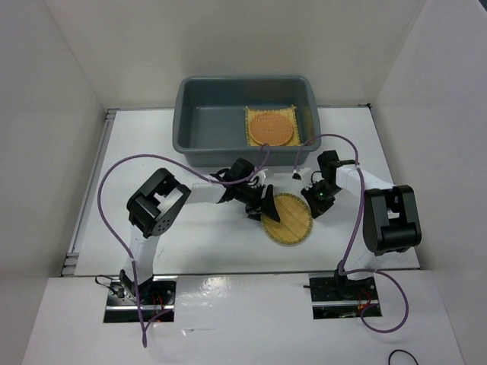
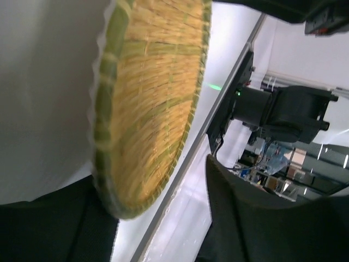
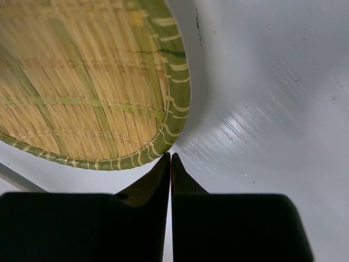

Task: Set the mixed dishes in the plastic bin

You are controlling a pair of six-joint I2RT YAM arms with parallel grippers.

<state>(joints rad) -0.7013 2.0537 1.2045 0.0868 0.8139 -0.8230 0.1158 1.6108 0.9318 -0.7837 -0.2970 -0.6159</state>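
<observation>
Right wrist view: the right gripper (image 3: pixel 170 158) has its fingers pressed together on nothing, tips just beside the rim of the paler yellow round disc (image 3: pixel 92 82); whether they touch it cannot be told.
Likely reason: a closed wedge at the rim looks like a brace, so the flat piece will not slide over the table (image 3: pixel 262 109).
Left wrist view: the left gripper (image 2: pixel 158 180) stands spread, with the disc's green edge between its fingers and close to one of them; no pinch shows yet.
Top external view: it alone shows both grippers at once, flanking the disc on the table in front of the bin.
Far end: the plastic bin (image 1: pixel 199 146) already holds the square yellow slatted mat (image 1: pixel 251 112), with the orange-brown round disc (image 1: pixel 272 128) lying on top of it.
Progress: two pieces are binned and one is left.
</observation>
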